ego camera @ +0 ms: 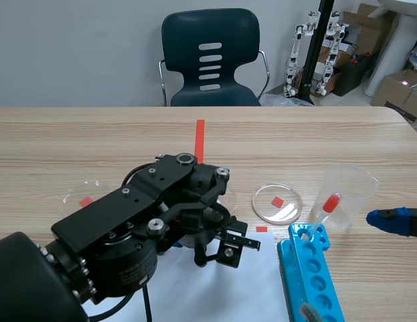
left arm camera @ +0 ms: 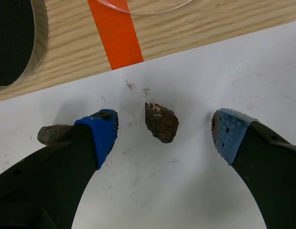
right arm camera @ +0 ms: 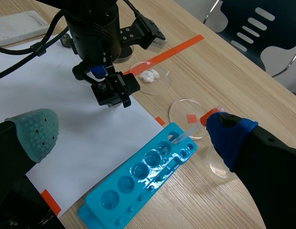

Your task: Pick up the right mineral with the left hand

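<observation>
While the left claw (left arm camera: pixel 165 132) hangs partly open, holding nothing, the right mineral (left arm camera: pixel 161 122) lies between its pads (left arm camera: pixel 102 136) on the white paper (left arm camera: pixel 200 186); closing off-centre could roll the lumpy thing out, and one of them sits just beside the second mineral (left arm camera: pixel 51 134), which it might nudge

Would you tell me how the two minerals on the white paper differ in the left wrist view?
The centre mineral lies fully exposed between the open jaws, touching neither; the side mineral sits outside them, partly hidden behind one blue pad. The centre mineral looks dark rusty brown; the side mineral looks duller grey-brown, its full shape unseen. Both rest on the white paper.
</observation>
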Controlling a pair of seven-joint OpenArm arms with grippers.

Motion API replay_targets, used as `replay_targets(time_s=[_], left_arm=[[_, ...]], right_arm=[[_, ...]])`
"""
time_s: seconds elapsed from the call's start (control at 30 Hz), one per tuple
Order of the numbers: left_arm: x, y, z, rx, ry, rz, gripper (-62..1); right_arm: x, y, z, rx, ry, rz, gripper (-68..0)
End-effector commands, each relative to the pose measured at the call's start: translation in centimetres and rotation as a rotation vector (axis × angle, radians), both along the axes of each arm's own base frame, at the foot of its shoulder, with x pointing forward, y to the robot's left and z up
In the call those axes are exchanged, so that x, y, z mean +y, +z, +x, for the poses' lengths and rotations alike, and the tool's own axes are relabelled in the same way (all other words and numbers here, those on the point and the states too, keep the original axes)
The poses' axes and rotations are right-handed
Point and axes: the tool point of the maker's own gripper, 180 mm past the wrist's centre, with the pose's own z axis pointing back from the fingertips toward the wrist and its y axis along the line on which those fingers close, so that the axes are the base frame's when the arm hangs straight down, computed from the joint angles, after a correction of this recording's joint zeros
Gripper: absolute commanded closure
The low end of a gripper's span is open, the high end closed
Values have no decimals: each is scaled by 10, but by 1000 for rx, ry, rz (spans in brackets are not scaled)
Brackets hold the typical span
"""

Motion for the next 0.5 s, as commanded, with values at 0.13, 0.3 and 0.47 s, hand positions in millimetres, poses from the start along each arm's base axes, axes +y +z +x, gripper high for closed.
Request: replay_targets(time_s=[0.13, 0.3, 0.47], left_arm=[[-9, 8, 9, -33, -8, -19, -421], [-8, 5, 10, -24, -6, -11, -421], [-7, 4, 8, -13, -5, -7, -421]], right_arm=[[0, 6, 3, -23, 3, 10, -655], [0, 6, 3, -23, 3, 10, -655], [0, 6, 3, -23, 3, 10, -655]])
